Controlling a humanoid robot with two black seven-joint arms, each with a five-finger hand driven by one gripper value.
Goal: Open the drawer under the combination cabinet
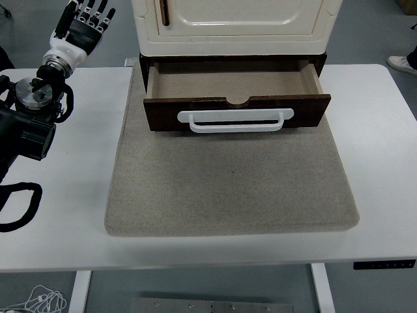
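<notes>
The drawer [236,98] under the cream combination cabinet [234,26] stands pulled out toward the near edge, its dark brown wood-grain front [236,112] carrying a white bar handle [236,120] w/ a small half-round notch cut in the top edge just above it; the inside shows a bare tan bottom, nothing in it. Cabinet sits at the far middle of the white tabletop [58,215], on the far end of a grey felt mat [231,182] that spreads out toward the near edge, and the drawer front overhangs the mat. Part of a brown door handle [164,12] shows on the cabinet's cream door at the pic's top. Left arm [29,124] comes in from the left edge, black w/ a metal joint, reaching up along the left side of the tabletop; the left hand [81,26] is raised at the top left, beyond the tabletop's far edge, fingers [96,10] spread and straight, pinching nothing, well apart from the drawer and just left of the cabinet. A loop of black cable [18,207] lies by the left edge. At the far right edge a person's white shoe [404,64] shows on the floor. White cord [42,300] lies bunched on the floor below the near edge, bottom left
</notes>
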